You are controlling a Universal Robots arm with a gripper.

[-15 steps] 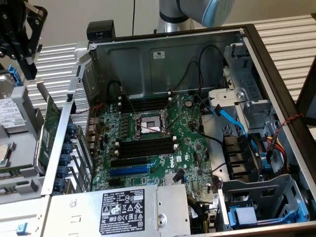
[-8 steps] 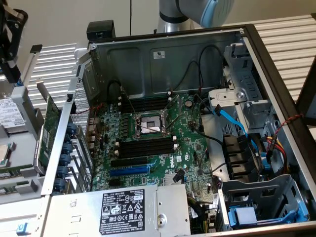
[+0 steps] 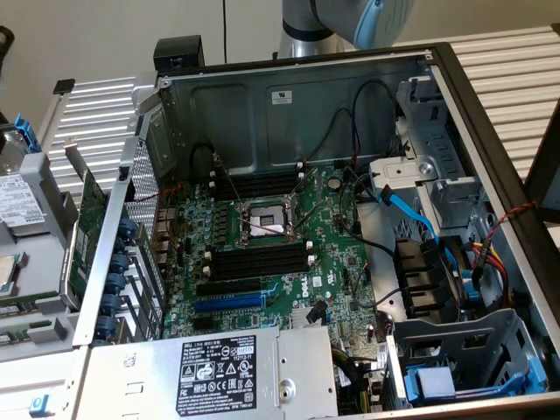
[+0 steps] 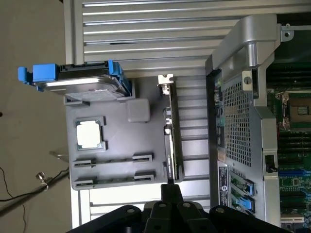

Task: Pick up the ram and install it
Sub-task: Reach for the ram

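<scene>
Hand (image 4: pixel 171 190) shut, empty, near expansion card (image 4: pixel 171 131) end; ram (image 4: pixel 113 160) edge-up in tray (image 4: pixel 121 141), card's side away from case (image 4: pixel 238 121), axis crosswise to card

Exterior view high, angled down into open computer case (image 3: pixel 262 122), wrist view looking down on parts tray (image 4: pixel 116 141) beside it, both sharing motherboard (image 3: pixel 346 262).

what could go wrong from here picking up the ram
In the wrist view the shut jaws line up with the upright card, not the ram beside it in the tray; descending here could hit the card. The ram lies thin and low in its holders, so a slightly off grasp may slip.
</scene>
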